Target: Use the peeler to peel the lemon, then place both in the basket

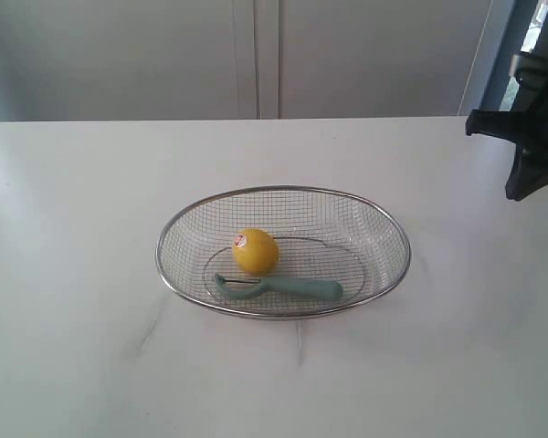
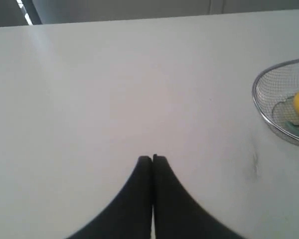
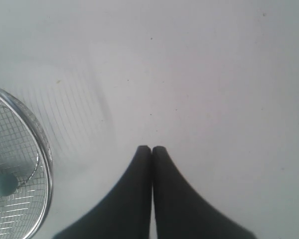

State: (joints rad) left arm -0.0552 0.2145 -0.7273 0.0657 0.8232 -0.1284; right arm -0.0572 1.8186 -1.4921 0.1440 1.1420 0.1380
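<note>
Status of work: the lemon (image 1: pixel 256 251) and the peeler (image 1: pixel 283 288) both lie inside the basket (image 1: pixel 283 189), which stands near the middle of the desk (image 1: pixel 73 274). The placing requirement therefore reads as met. The peeling cannot be confirmed: the lemon's skin looks whole and evenly yellow on the side shown, its red-and-white sticker (image 1: pixel 240 241) is in place, and no strips of peel are visible in the basket or on the desk. I judge the peeling either not yet done or not evident from here. The left arm's jaws are pressed together, black fingertips (image 2: pixel 144 160) touching, holding nothing, above bare desk well apart from the basket. The right arm's jaws are likewise pressed together and empty, fingertips (image 3: pixel 143 149) over bare desk beside the basket's rim. Materials: the basket is a shallow oval of fine silver wire mesh with a thick polished rim, see-through enough to show the desk beneath. The lemon is small, round and smooth. The peeler has a slim matte pale teal handle and a curved metal blade head, lying just in front of the lemon, seemingly touching it. The desk is plain white with faint grey marks.
</note>
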